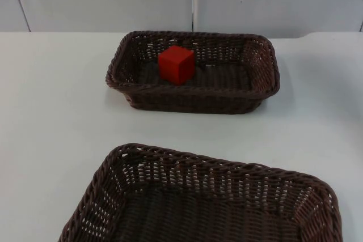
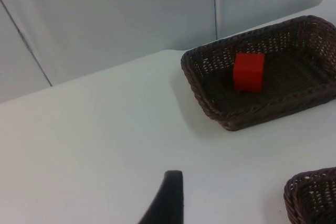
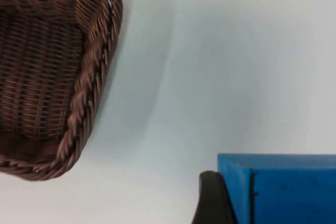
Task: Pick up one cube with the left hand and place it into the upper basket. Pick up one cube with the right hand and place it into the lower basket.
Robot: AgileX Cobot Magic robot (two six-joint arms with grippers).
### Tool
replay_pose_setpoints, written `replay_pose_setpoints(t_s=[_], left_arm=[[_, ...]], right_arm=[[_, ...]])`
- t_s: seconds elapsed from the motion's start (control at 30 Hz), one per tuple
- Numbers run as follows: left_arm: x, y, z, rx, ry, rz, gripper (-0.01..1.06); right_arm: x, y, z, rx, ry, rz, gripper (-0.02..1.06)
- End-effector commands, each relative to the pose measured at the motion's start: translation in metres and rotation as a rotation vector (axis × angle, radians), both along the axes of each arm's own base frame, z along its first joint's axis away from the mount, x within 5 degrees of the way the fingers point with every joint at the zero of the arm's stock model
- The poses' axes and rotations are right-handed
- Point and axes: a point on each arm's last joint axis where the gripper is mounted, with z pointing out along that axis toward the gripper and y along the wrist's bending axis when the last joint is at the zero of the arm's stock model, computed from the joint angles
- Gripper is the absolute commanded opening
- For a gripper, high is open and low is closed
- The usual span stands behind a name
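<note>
In the top view we see the red cube (image 1: 176,64) resting in the far basket (image 1: 264,86), so the left arm's half looks done; the near basket (image 1: 108,177) holds nothing.

From the left wrist, the left gripper (image 2: 167,203) hangs over bare worktop (image 2: 94,140), waiting; its fingers are partly open.

From the right wrist, the right gripper (image 3: 247,203) grasps a blue cube (image 3: 289,187) beside the near basket's corner, probably carrying it there.
</note>
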Motion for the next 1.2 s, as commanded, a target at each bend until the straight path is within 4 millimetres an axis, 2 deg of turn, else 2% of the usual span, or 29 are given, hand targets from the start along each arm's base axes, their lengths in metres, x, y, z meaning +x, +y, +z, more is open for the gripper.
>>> replay_pose_setpoints(t_s=[0.0, 0.17, 0.27, 0.73, 1.07, 1.17], left_arm=[[-0.001, 0.000, 0.000, -0.018, -0.002, 0.003, 0.83], [-0.001, 0.000, 0.000, -0.018, -0.002, 0.003, 0.83], [-0.001, 0.000, 0.000, -0.018, -0.002, 0.003, 0.83], [-0.001, 0.000, 0.000, -0.018, -0.002, 0.003, 0.83], [-0.001, 0.000, 0.000, -0.018, -0.002, 0.003, 0.83], [-0.001, 0.000, 0.000, -0.018, -0.002, 0.003, 0.83]], right_arm=[[-0.012, 0.000, 0.017, 0.015, -0.014, 0.003, 0.00], [-0.024, 0.001, 0.031, 0.041, -0.023, 0.002, 0.00], [-0.033, 0.002, 0.031, 0.039, -0.024, 0.013, 0.00], [-0.076, -0.004, 0.008, 0.052, 0.008, 0.014, 0.00], [-0.081, -0.004, 0.005, 0.060, 0.007, 0.012, 0.00], [-0.083, 0.004, 0.005, 0.053, 0.009, 0.068, 0.00]])
